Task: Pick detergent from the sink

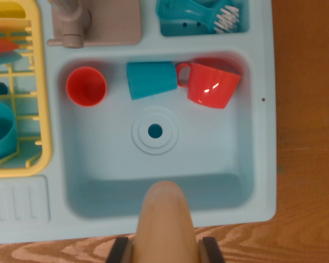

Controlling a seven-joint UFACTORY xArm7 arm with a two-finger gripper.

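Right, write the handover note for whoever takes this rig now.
Gripper: jaws closed on either side of the tan detergent bottle, which fills the bottom centre of the wrist view.
Job's things: the bottle sits in the jaws over the front rim of the sink; how high it is off the basin I cannot tell.
Still in the sink: red cup upright, teal cup and red mug on their sides, all by the back wall.
Done: bottle grasped.
Left: carry it away.
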